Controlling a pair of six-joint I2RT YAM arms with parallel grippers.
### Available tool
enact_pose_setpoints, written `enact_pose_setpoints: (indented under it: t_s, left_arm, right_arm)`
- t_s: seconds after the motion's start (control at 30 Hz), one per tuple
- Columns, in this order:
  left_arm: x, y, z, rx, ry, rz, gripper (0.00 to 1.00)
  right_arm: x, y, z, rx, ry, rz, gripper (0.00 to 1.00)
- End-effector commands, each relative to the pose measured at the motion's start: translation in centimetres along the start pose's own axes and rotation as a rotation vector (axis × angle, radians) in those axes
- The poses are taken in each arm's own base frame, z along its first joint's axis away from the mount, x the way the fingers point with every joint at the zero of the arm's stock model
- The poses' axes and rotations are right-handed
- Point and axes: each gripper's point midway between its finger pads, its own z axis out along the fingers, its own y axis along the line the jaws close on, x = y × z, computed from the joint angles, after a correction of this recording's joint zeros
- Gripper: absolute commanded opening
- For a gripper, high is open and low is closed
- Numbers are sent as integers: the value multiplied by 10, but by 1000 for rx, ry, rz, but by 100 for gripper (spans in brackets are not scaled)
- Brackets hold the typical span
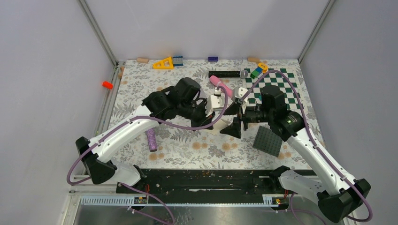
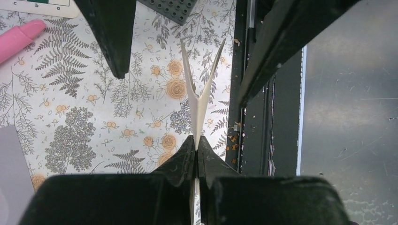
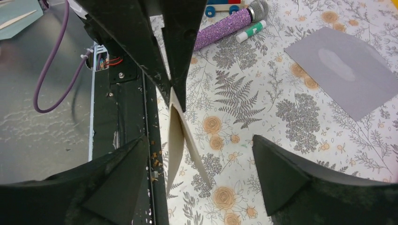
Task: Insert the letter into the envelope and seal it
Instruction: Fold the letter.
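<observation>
The letter (image 2: pixel 199 103) stands on edge above the middle of the tabletop (image 1: pixel 187 150). One end is pinched in the left fingers (image 2: pixel 180 161), and the other reaches between the spread right fingers (image 3: pixel 281 178). The envelope (image 3: pixel 345 70) lies flat on the tabletop behind the letter, apart from it. The plate (image 1: pixel 268 140) lies to the right, near the front, with the checkerboard (image 1: pixel 281 89) behind it. A microphone (image 3: pixel 223 28) lies to the left.

Top camera looks down; close wrist cameras share the letter (image 2: pixel 199 112).
</observation>
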Motion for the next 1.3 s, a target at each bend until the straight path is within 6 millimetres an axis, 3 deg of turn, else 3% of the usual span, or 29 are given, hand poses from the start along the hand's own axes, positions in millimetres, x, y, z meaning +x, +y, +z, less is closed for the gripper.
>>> enact_pose_setpoints:
  t_s: [0.0,0.17,0.2,0.23,0.37,0.43,0.5,0.63,0.93,1.0,1.07,1.1,1.23,1.27]
  left_arm:
    - [-10,-7,-6,7,-33,59,0]
    - [-12,-9,-7,23,-34,63,0]
    - [-12,-11,-8,31,-35,67,1]
    - [-13,-14,-10,45,-36,73,7]
    - [-25,-23,-23,62,-65,102,54]
    - [-36,-23,-32,49,-95,114,64]
    - [-45,-22,-36,40,-114,114,66]
    - [-51,-15,-29,35,-115,88,64]
    - [-54,-12,-10,93,-92,48,39]
    - [-53,-10,-9,89,-87,45,27]
    - [-53,-9,-7,85,-84,39,5]
    - [-53,-8,-7,82,-83,35,0]
    - [-53,-9,-9,81,-83,34,0]
    - [-52,-8,-10,71,-78,37,9]
  right_arm:
    - [-13,4,8,-57,-65,11,79]
    - [-6,12,9,-109,-57,30,3]
    - [-6,12,9,-103,-57,28,0]
    - [-7,12,8,-100,-57,25,0]
    - [-6,14,4,-87,-51,13,0]
    - [-3,15,3,-80,-50,7,0]
    - [0,16,2,-80,-48,9,0]
    - [2,23,2,-110,-51,22,0]
    - [-1,30,-3,-121,-69,8,0]
    - [-2,31,-3,-122,-71,5,0]
    - [-3,32,-4,-121,-74,-2,0]
    - [-2,31,-4,-119,-74,-4,0]
    - [-2,27,-4,-97,-69,-14,0]
    - [-2,26,-4,-88,-69,-16,0]
